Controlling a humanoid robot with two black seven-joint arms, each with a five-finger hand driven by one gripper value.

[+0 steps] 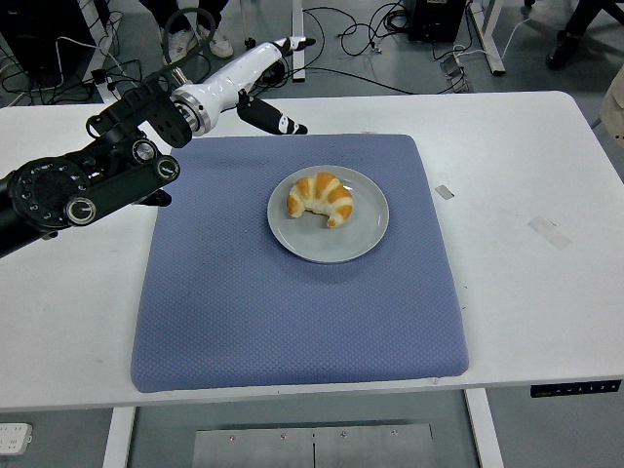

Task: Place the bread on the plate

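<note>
A golden croissant (320, 197) lies on the grey round plate (359, 237), which sits on the blue mat (292, 312). My left hand (276, 83) is raised up and back, over the mat's far left corner, well apart from the plate. Its white and black fingers (278, 121) are spread and hold nothing. The black left arm (88, 185) comes in from the left edge. The right arm does not show.
The white table (526, 175) carries bits of tape (551, 231) to the right of the mat. Beyond the far edge are cables on the floor and a person's shoes (195, 41).
</note>
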